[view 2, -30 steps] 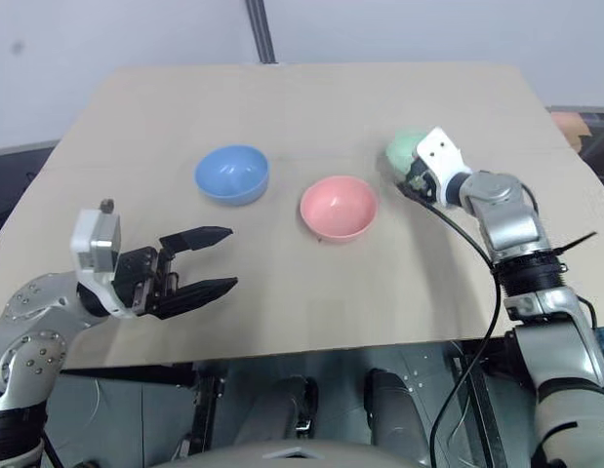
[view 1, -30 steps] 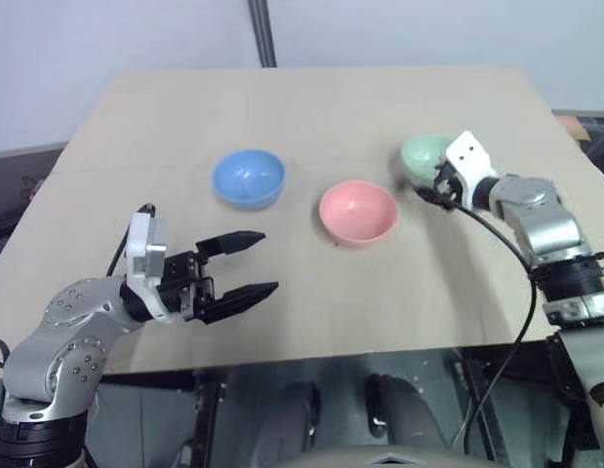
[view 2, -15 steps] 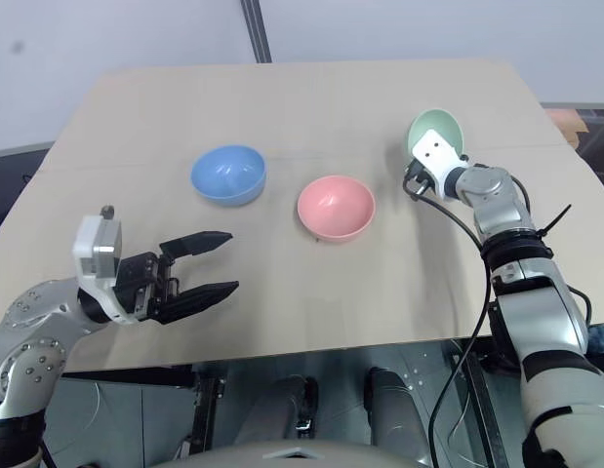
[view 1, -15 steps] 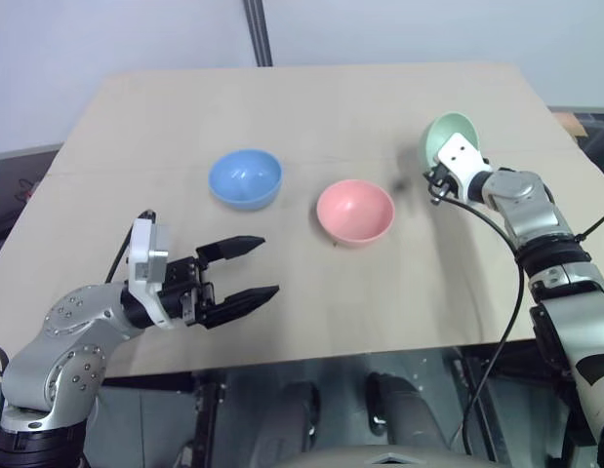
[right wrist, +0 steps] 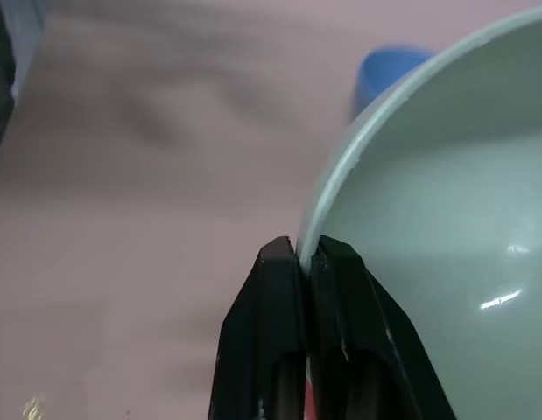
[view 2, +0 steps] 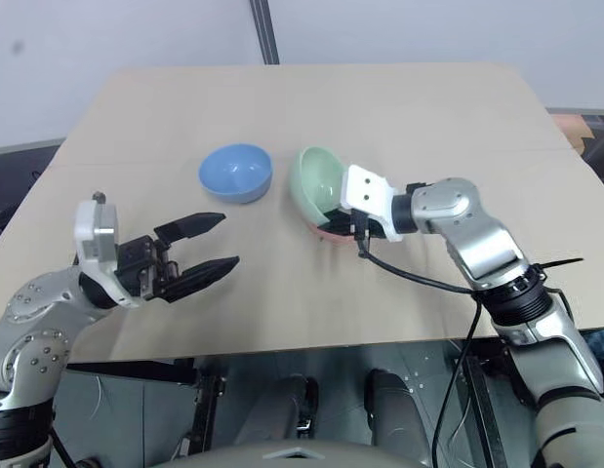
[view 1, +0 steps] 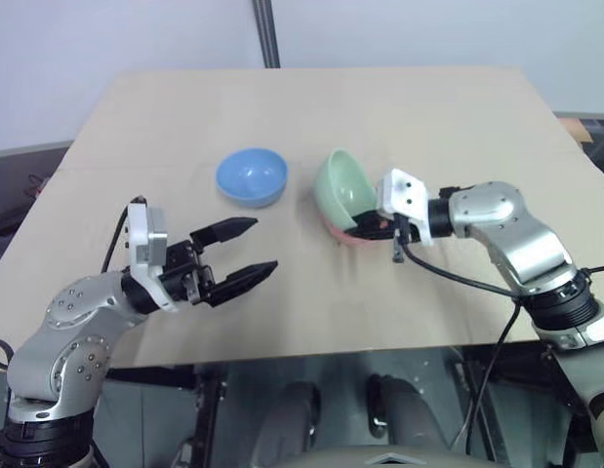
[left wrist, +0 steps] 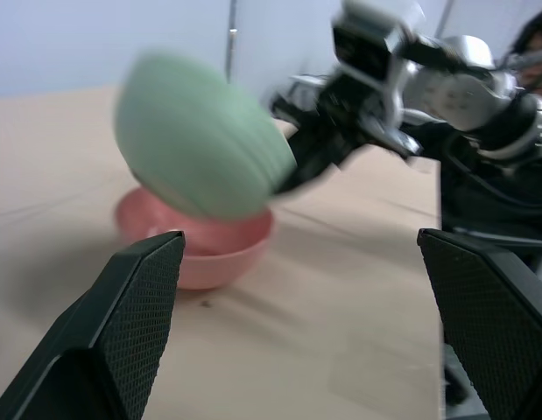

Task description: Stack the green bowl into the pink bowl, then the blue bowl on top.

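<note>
Left gripper [view 1: 245, 252]: jaws spread wide, holding nothing, hanging over the table [view 1: 458, 127] near its front edge toward the left corner. It stands well apart from all three bowls and does not obstruct the step in hand.

Blue bowl [view 1: 251, 176]: upright on the table, left of centre, apart from the other two bowls. Untouched; it is due last.

Green bowl [view 1: 342, 185]: held clear of the table, tilted steeply so its opening faces away from the blue bowl, its lower side directly over the pink bowl [view 2: 326, 230]. Whether the two touch cannot be told from these views (the left wrist view suggests they are touching or very nearly so).

Right gripper [right wrist: 301, 262]: jaws pinching the green bowl by its rim, one finger inside the wall and one outside.

Step in hand, as judged: seating green into pink. To do it well, the wrist should roll the bowl level before letting go; released at this tilt it would likely rock or slide off the pink rim. Centre it, lower until it nests, then part the jaws.

Room: the far half of the table and the right side are open. The right arm can withdraw toward the right edge without crossing anything.
</note>
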You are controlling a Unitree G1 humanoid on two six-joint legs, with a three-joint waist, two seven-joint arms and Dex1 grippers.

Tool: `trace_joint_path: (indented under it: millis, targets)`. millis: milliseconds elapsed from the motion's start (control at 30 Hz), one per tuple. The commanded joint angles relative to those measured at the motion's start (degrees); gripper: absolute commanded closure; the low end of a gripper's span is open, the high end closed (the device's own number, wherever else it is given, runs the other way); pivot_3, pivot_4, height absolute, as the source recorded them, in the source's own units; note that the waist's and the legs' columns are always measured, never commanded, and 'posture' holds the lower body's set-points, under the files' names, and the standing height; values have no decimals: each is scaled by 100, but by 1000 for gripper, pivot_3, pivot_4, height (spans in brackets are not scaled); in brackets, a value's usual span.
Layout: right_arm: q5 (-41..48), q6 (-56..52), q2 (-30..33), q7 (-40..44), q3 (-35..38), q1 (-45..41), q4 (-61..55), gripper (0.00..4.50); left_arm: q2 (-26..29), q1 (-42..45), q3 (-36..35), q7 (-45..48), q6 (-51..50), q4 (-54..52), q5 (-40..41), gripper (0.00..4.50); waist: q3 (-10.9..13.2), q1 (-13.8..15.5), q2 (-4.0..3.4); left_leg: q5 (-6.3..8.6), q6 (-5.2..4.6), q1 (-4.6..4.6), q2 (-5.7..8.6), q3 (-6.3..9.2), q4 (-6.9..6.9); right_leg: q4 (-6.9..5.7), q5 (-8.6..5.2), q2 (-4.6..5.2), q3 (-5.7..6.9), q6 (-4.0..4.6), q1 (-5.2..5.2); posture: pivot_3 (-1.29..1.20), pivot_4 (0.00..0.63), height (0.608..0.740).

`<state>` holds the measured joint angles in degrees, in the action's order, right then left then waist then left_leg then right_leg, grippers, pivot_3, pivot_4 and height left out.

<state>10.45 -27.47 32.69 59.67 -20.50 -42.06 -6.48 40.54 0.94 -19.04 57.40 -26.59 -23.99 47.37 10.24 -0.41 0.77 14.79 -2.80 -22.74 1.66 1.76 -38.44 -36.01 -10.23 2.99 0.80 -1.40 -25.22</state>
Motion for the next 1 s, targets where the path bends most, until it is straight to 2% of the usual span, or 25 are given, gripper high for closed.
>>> trace_joint_path:
  millis: [33,167,267,433,500,567,667,833,900,1000]
  targets:
    - [-294,157,-7,-347,206,-115,123,2544,3,104,0,-141,81,-53,-84,0,0,-5,0,-1,1,-1,1,-3,0,0,1,-1,-2,0,-1,0,150,740]
    - [-290,-42,64,-718,645,-30,-197,683,-98,243,-6,-614,72,-59,-285,0,0,-6,0,-15,26,-9,1,-5,7,1,14,4,-6,-17,-11,0,150,740]
    - [74,-511,62,-939,1152,162,-738,683,-137,490,125,-1448,10,-48,-930,0,0,18,0,-14,27,-14,-1,-2,10,7,14,13,-8,-18,-12,0,150,740]
    - [1024,-1211,-204,-1341,2150,796,-1747,683,351,1456,768,-2703,-580,303,-2467,0,-2,86,4,0,2,-14,3,12,11,7,14,5,-8,-19,-6,0,150,740]
    - [1196,-1245,-173,-1407,2374,1188,-2130,683,918,2162,1548,-2531,-836,647,-3210,0,0,124,7,0,2,-10,3,8,12,4,14,-2,-7,-19,-6,0,150,740]
    - [1277,-1247,-143,-1530,2481,1496,-2408,683,1183,2722,2134,-2146,-476,1122,-3731,0,0,146,11,1,1,-16,7,24,7,8,13,-12,8,-20,-1,0,150,740]
    - [1371,-1213,-172,-1757,2555,1831,-2739,683,1137,3355,2647,-1898,-266,1904,-4141,0,0,103,8,0,1,-7,10,-5,8,7,13,-10,-6,-23,-2,0,150,740]
    - [1375,-1116,-124,-2018,2559,2135,-3030,683,932,3916,3440,-1229,399,2886,-4772,0,1,47,9,-1,3,-7,2,-17,9,3,13,-21,-15,-23,-10,0,150,740]
    - [1394,-1126,-93,-2101,2592,2183,-3093,649,834,4037,3593,-1022,607,3128,-4921,548,2,28,10,-1,2,-11,1,-17,9,3,13,-22,-15,-23,-13,0,150,740]
    - [1417,-1148,-29,-2198,2641,2250,-3178,649,633,4240,3746,-856,808,3502,-5113,1833,2,31,11,0,0,-13,1,-16,6,3,13,-20,-15,-24,-12,0,150,740]
